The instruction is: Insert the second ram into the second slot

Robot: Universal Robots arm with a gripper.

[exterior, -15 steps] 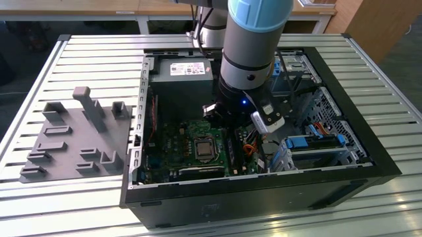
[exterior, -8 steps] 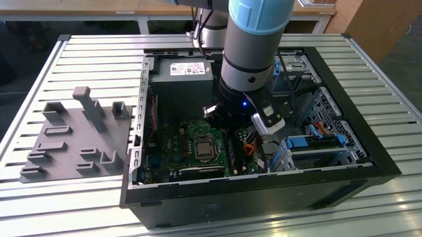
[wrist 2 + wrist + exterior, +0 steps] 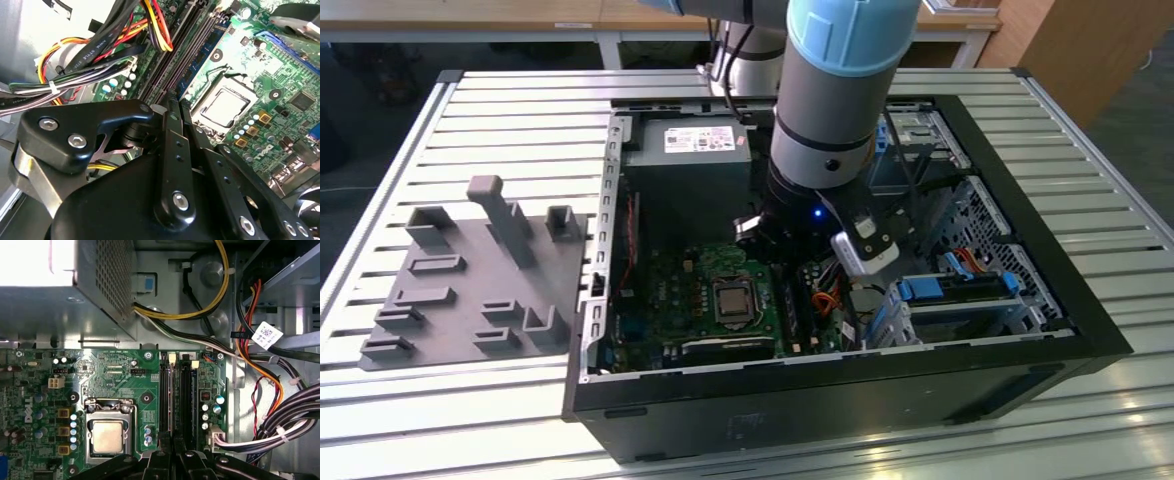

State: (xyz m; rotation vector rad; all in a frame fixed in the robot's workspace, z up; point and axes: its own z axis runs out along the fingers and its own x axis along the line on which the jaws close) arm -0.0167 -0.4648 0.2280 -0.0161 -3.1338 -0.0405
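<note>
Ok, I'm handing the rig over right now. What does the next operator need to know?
Gripper: down inside the open case, over the end of the memory slots beside the CPU socket; open or shut can't be told.
Ram: a blue-green strip lies along the slot row; can't tell whether it is the second ram.
Done: arm is at the slots.
Left: seating in the second slot not confirmed.

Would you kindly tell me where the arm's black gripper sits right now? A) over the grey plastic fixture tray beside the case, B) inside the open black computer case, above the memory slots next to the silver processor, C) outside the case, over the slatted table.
B: in the first wrist view the gripper sits over the dark memory slots beside the silver processor, inside the black computer case.
</note>
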